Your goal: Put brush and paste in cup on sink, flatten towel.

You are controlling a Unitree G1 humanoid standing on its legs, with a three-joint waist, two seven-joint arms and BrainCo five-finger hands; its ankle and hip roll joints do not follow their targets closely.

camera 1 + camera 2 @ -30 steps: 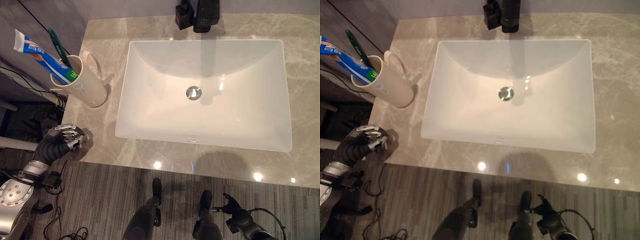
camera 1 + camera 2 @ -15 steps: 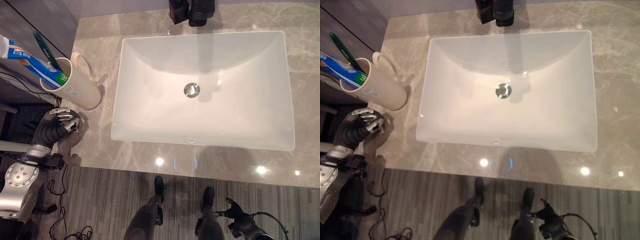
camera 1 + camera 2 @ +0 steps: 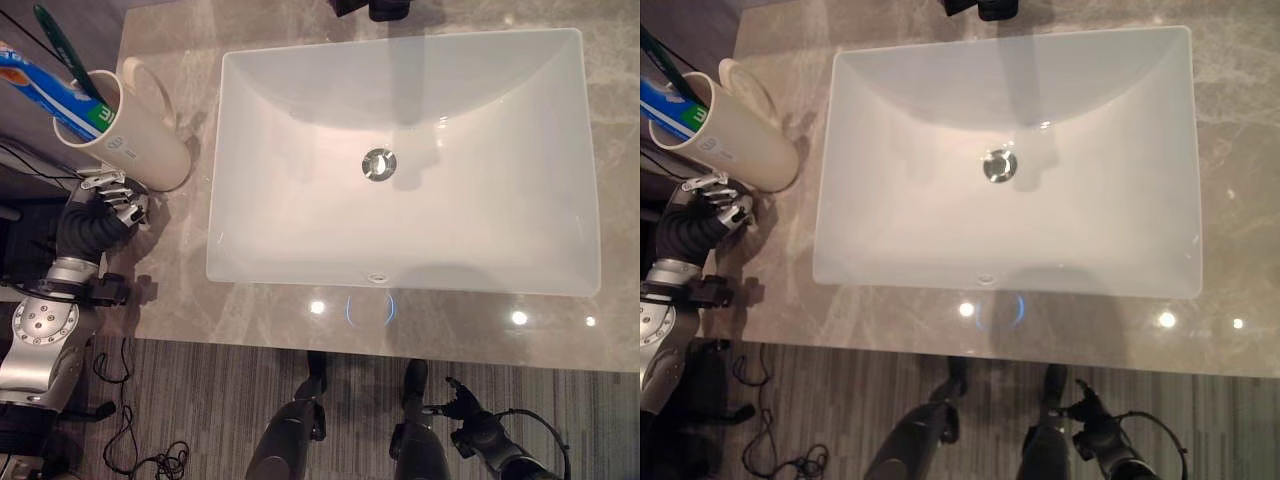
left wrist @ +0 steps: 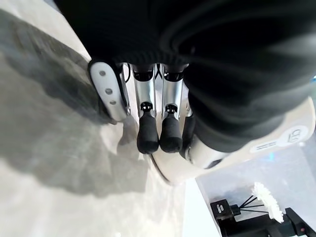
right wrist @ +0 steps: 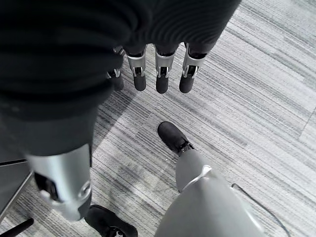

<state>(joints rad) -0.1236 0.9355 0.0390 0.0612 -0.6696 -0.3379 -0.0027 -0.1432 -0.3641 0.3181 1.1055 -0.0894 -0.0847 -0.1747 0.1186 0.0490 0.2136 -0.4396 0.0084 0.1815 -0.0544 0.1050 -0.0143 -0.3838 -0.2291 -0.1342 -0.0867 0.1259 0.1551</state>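
Our left hand (image 3: 112, 196) has come up the counter (image 3: 180, 280) edge in the last second and now sits just beside the cup (image 3: 135, 140), fingers relaxed, holding nothing. Brush (image 3: 60, 40) and paste (image 3: 45, 88) stand in the cup. Our right hand (image 5: 148, 74) hangs empty over the floor. We see no towel.

Right hand (image 5: 148, 54) fingers (image 5: 161, 74) apparently relaxed, hanging over striped floor (image 5: 256, 89).
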